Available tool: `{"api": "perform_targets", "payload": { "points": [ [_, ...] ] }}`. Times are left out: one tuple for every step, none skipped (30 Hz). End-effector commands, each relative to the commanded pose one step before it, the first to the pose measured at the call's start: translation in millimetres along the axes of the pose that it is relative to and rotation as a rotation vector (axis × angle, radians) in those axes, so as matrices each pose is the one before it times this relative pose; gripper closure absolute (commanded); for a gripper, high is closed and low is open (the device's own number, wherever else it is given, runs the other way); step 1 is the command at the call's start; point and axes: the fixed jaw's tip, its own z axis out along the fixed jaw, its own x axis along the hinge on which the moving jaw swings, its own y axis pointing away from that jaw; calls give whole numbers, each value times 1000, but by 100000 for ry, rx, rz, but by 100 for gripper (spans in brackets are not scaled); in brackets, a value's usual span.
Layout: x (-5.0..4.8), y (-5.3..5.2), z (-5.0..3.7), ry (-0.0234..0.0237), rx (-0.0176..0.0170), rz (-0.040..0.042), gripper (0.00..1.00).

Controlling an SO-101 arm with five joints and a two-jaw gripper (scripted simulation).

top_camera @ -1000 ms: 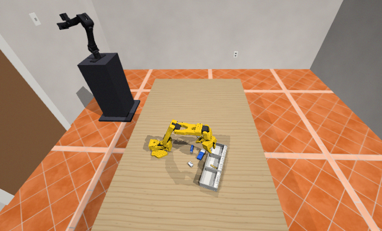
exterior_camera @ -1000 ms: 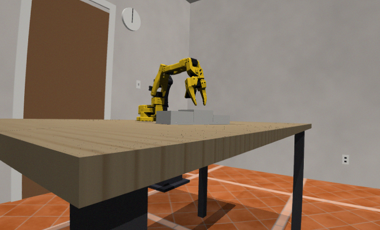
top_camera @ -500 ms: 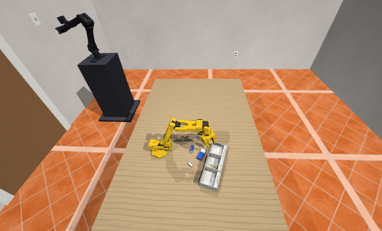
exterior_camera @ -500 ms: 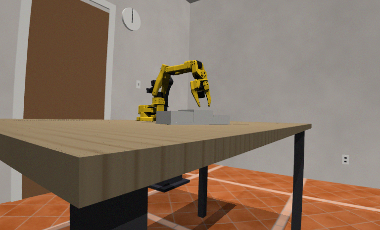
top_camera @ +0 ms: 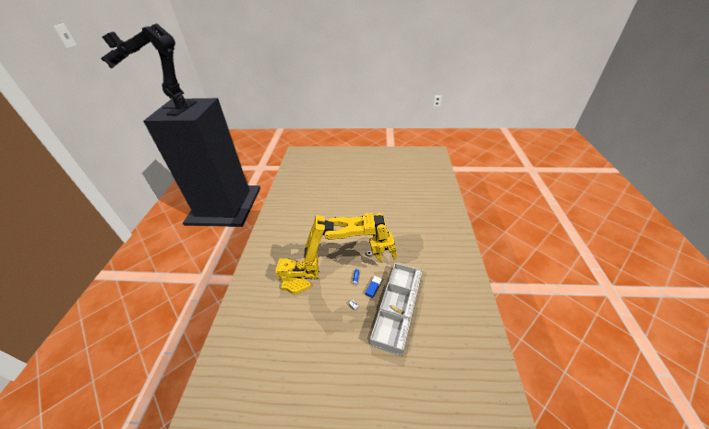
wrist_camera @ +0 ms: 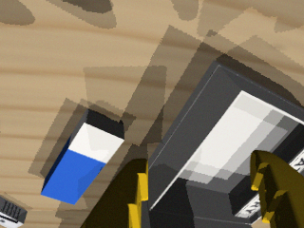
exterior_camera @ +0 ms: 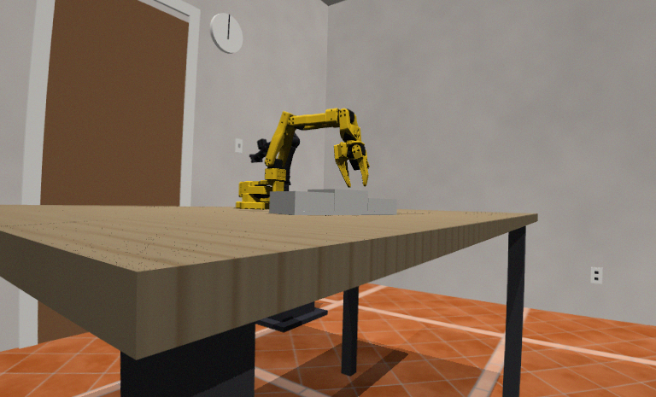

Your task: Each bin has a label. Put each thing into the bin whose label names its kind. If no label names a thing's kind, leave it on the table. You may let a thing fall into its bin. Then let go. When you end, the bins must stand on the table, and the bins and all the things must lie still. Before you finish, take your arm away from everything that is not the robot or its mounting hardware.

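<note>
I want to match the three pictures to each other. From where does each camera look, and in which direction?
Top: high above the table's near end, looking down at the table; the whole yellow arm shows.
Exterior: low beside the table, looking across it toward the door; the whole arm and the empty gripper show above the gray bins.
Wrist: on the arm, looking down past two yellow fingers at the bins and a blue-and-white eraser.
Shared: top and wrist views both show the eraser beside the bins.
</note>
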Motion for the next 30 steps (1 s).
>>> {"api": "perform_targets", "payload": {
  "points": [
    [-13549,-2695,-13158,-912,5586,13248,80],
    [-3114,1200,86,-160,-416,2997,80],
    [-3022,1305,88,-135,-421,2965,80],
    [-2928,1399,85,-110,-419,2934,79],
    [-2825,1491,92,-91,-418,2902,79],
    [-2719,1578,88,-66,-415,2865,79],
    [-2611,1645,88,-45,-410,2824,79],
    [0,0,0,0,0,0,79],
    [0,0,0,0,0,0,79],
    [-2494,1709,89,-28,-405,2780,79],
    [-2376,1767,88,-7,-397,2736,79],
    [-2263,1808,91,12,-387,2685,79],
    [-2141,1848,89,30,-378,2634,79],
    [-2029,1877,88,44,-368,2580,79],
    [-1907,1893,88,61,-354,2526,79],
    [-1792,1903,87,71,-344,2463,79],
    [-1675,1901,85,85,-333,2403,79],
    [-1564,1901,90,97,-316,2343,78],
    [-1457,1889,81,104,-302,2274,78],
    [-1350,1860,85,115,-292,2208,78],
    [-1243,1838,82,121,-275,2136,78],
    [-1147,1807,85,124,-259,2070,78],
    [-1057,1761,81,131,-249,1994,78],
    [-962,1720,77,131,-233,1922,78],
    [0,0,0,0,0,0,78],
    [0,0,0,0,0,0,78],
    [-885,1669,79,134,-217,1843,78],
    [-799,1616,74,137,-204,1771,78],
    [-724,1560,67,135,-193,1693,78],
    [-651,1494,74,133,-179,1613,78]
  ]
}}
